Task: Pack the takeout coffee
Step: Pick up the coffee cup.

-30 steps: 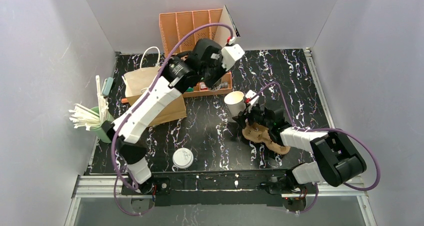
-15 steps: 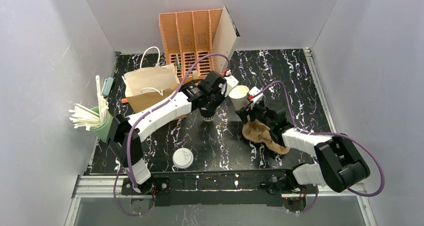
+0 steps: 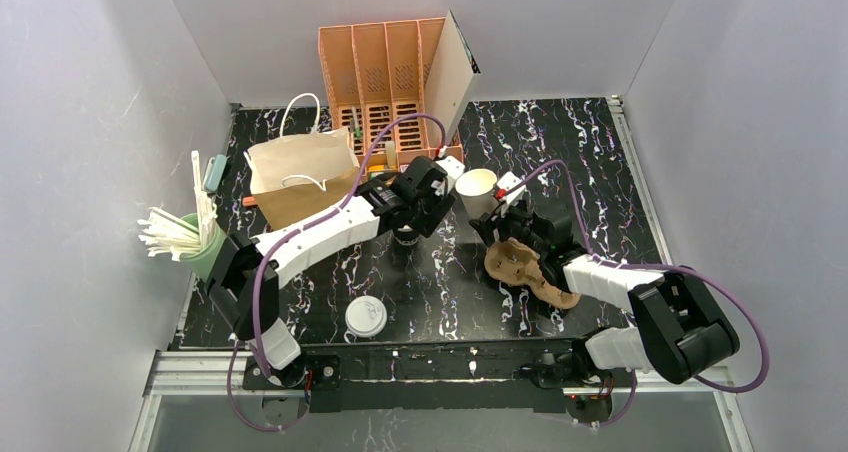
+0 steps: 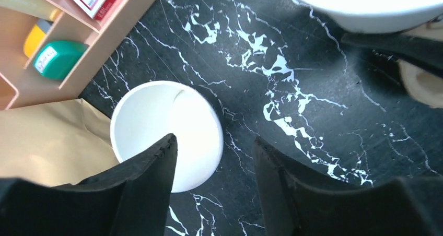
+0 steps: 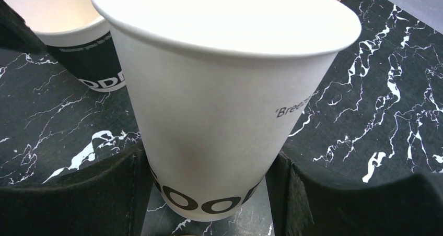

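A white paper cup (image 3: 477, 186) with black lettering near its base stands right of centre, cream inside. My right gripper (image 3: 486, 212) is shut on its lower wall, and the right wrist view shows a finger pressed on each side of the cup (image 5: 219, 105). A shorter cup (image 5: 86, 63), white inside with a black wall, stands just left of it. My left gripper (image 4: 214, 142) hangs over this short cup (image 4: 156, 116) with its jaws open. One finger is over the cup's mouth and the other is outside its rim. In the top view the left gripper (image 3: 405, 228) hides most of it.
A brown paper bag (image 3: 300, 172) lies left of the cups, with an orange organizer (image 3: 385, 62) behind. A brown pulp cup carrier (image 3: 525, 270) lies under the right arm. A flat white lid (image 3: 366, 316) sits near the front edge. A green cup of straws (image 3: 190, 240) stands far left.
My left arm swung down from the organizer to the table's middle, and its jaws opened over the short cup. My right gripper carried the white cup slightly away from the near edge.
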